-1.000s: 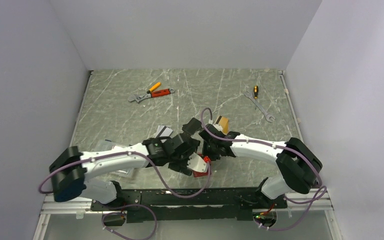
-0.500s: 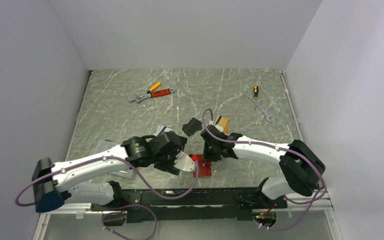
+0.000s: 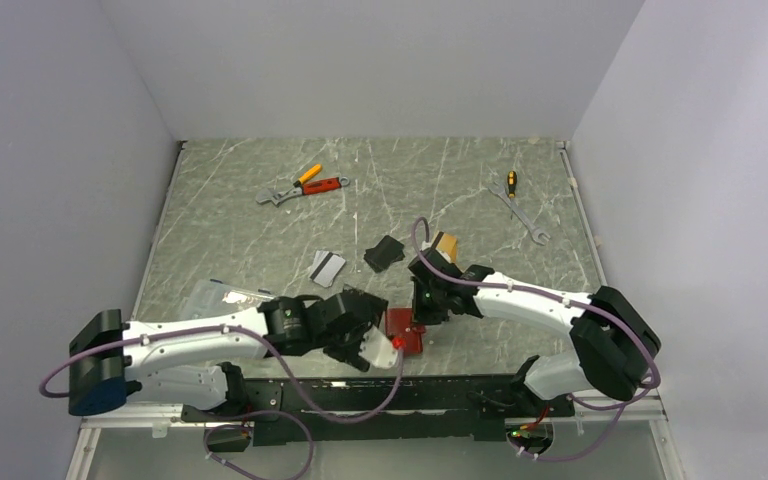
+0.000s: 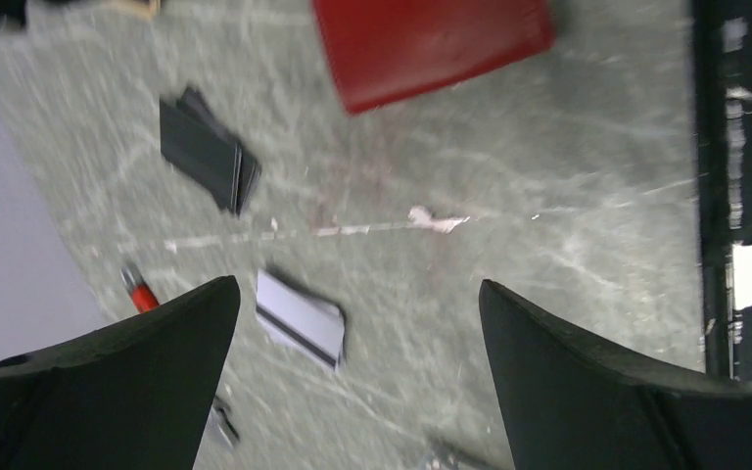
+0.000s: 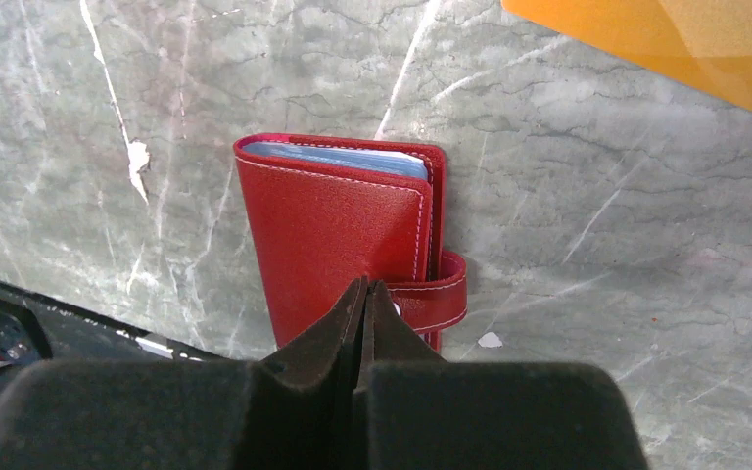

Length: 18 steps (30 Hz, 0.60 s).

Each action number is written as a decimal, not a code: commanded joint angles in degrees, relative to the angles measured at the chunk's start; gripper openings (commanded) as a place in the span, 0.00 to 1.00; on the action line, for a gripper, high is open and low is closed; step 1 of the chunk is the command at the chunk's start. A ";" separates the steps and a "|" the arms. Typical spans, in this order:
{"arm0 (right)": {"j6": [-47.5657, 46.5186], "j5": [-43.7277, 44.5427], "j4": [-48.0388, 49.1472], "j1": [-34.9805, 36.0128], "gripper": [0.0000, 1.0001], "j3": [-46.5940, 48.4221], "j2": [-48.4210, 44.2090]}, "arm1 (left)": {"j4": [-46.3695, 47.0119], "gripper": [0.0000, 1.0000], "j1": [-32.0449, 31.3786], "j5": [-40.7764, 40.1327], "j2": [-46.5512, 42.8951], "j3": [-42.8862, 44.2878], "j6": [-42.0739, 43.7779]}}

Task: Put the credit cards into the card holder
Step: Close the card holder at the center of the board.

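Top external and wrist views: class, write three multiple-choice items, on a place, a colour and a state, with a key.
1. Where does the red leather-like folding card holder lie?
A. By the far wall
B. Near the grey marbled table's front edge
C. Inside a drawer
2. What colour is the thin plastic card with a dark stripe?
A. Green
B. Blue
C. Silver-white
3. How is the right pincer?
A. Shut
B. Wide open
C. Holding a cup
Key: B, it lies at the near edge; C, its face is pale; A, it shows no gap.

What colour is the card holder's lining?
Bluish, at the top edge of the red card holder; clearest in right wrist view.
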 commanded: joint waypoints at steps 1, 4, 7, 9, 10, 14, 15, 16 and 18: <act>-1.22 -3.69 0.87 -1.04 0.00 0.06 -2.38 | 10.04 0.99 -4.15 9.39 -5.37 -6.59 10.66; -0.62 -5.02 3.42 -1.04 0.00 -1.26 -2.37 | 11.85 0.85 -4.79 11.11 -1.89 -7.45 14.32; -0.43 -6.39 4.70 -1.10 0.00 -2.09 -1.98 | 13.50 0.57 -4.80 14.04 2.53 -6.19 14.95; -0.59 -6.66 4.95 -1.04 0.00 -2.16 -1.92 | 15.84 0.40 -4.80 15.55 3.97 -6.71 16.24; -0.79 -6.67 5.01 -1.20 0.00 -2.24 -1.97 | 16.74 0.32 -4.80 15.89 5.20 -6.86 16.66; -1.14 -6.93 5.07 -1.82 0.00 -2.06 -1.64 | 18.31 0.21 -4.80 16.55 8.95 -7.13 18.40; -0.96 -6.91 5.36 -1.84 0.00 -2.11 -1.66 | 19.53 0.22 -4.80 16.56 9.26 -7.78 19.17; -0.87 -6.85 5.44 -1.90 0.00 -2.13 -1.76 | 21.13 0.23 -4.77 16.33 9.53 -8.69 20.05; -0.79 -6.68 5.54 -1.95 0.00 -1.95 -1.56 | 25.16 0.28 -4.80 15.19 10.43 -9.98 21.43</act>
